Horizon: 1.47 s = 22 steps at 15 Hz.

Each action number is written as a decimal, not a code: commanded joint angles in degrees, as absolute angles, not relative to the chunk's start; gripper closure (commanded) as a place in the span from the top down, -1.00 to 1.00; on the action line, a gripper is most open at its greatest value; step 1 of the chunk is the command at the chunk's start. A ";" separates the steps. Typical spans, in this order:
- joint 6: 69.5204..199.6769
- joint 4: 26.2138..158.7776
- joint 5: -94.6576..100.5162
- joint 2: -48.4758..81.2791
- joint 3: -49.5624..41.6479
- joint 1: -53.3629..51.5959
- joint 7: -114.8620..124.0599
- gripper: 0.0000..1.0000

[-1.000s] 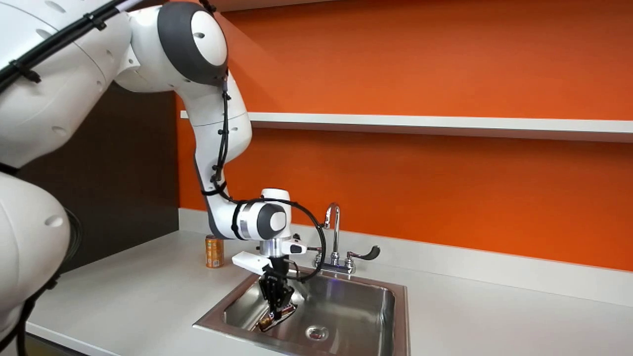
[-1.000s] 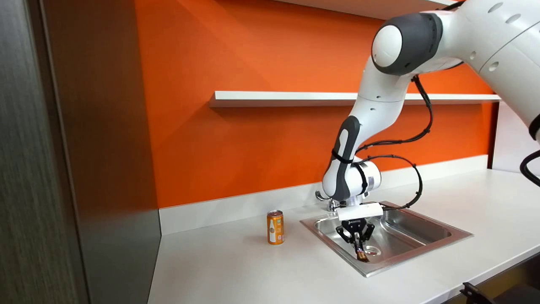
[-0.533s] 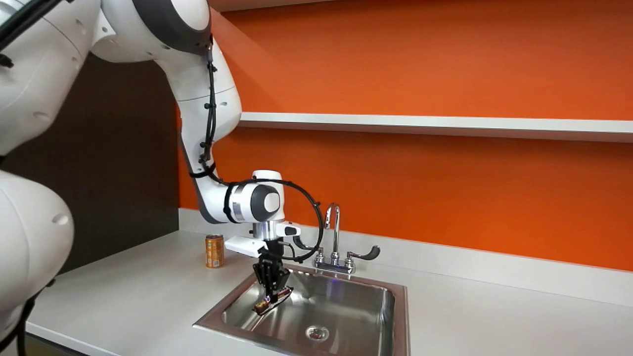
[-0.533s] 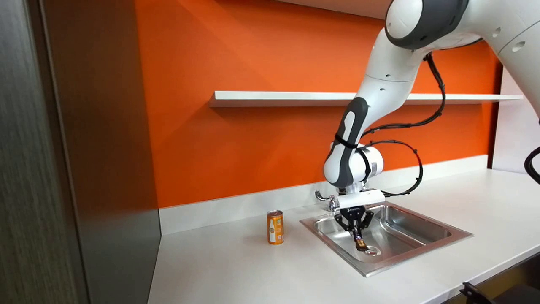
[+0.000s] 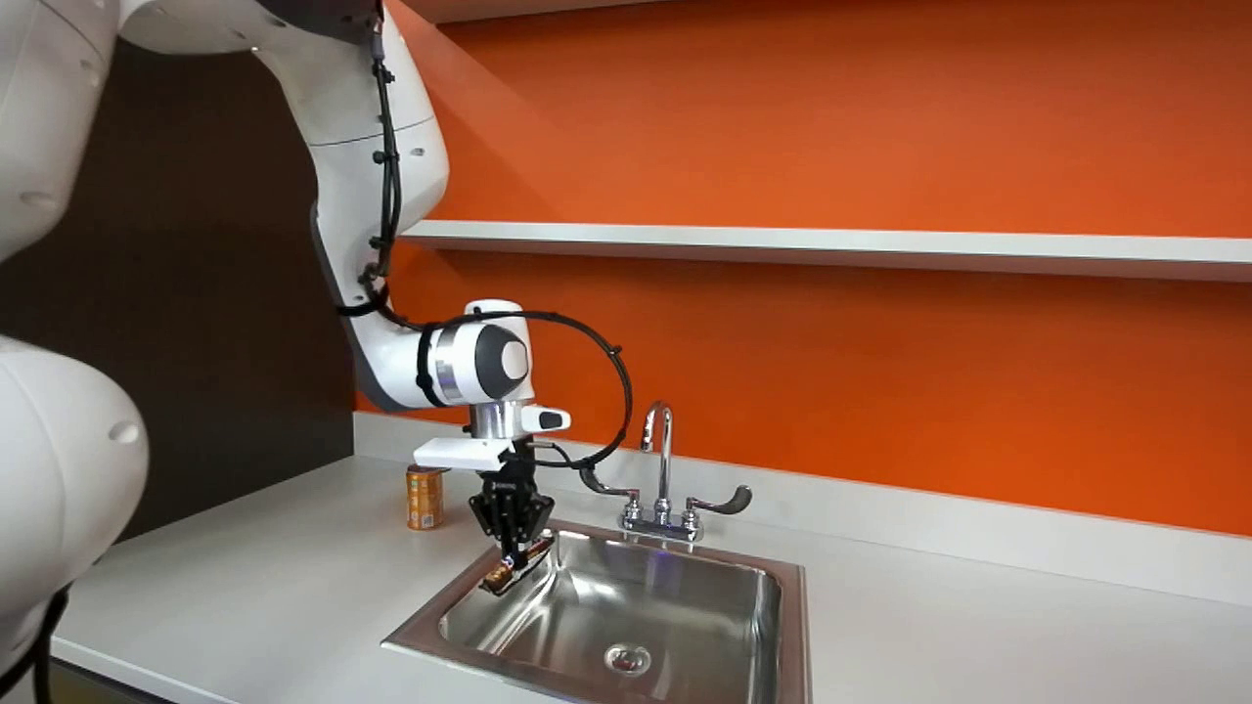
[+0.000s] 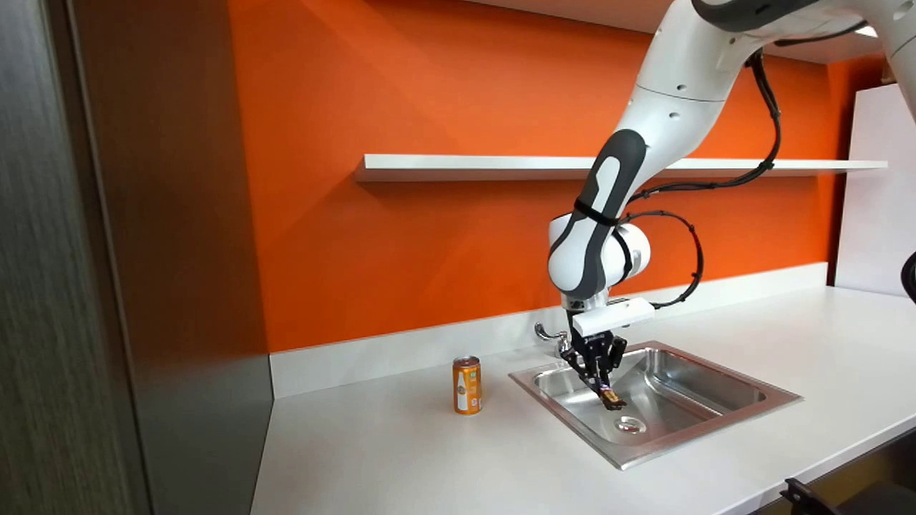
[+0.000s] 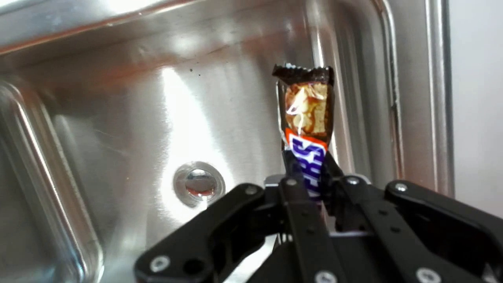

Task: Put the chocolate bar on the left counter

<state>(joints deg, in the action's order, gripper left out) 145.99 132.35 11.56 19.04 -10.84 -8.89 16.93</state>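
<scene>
The chocolate bar (image 7: 307, 110) is a small wrapped bar with dark ends and a purple-and-white label. My gripper (image 7: 311, 167) is shut on it, with one finger on each side and the far end sticking out. In both exterior views the gripper (image 5: 513, 555) (image 6: 602, 386) holds the bar (image 5: 499, 578) (image 6: 612, 400) in the air over the sink, near its side by the can. The bar's near end is hidden between the fingers. The left counter (image 5: 245, 587) (image 6: 386, 458) is the pale stretch between the sink and the dark brown wall panel (image 5: 215, 323).
The steel sink (image 5: 794, 636) (image 6: 708, 428) lies under the gripper. An orange can (image 5: 424, 501) (image 6: 467, 386) stands upright on the left counter near the back. A faucet (image 5: 665, 469) with lever handles stands behind the sink. A white shelf (image 5: 831, 240) runs along the orange wall.
My gripper has risen with the bar held in it, lifting from low in the sink. It has also shifted toward the can's side in an exterior view. The can has not moved.
</scene>
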 commanded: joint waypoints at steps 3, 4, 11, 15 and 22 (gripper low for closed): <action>141.21 134.08 16.58 14.64 -4.96 -8.78 9.40 -0.92; 140.56 133.80 17.27 14.74 -3.89 -9.05 8.30 -0.92; 141.03 132.26 20.90 18.59 2.61 -11.11 -0.42 -0.92; 141.02 132.02 21.35 20.71 4.08 -11.76 -3.64 -0.92; 143.02 134.77 21.69 18.26 3.13 -11.08 -2.76 0.60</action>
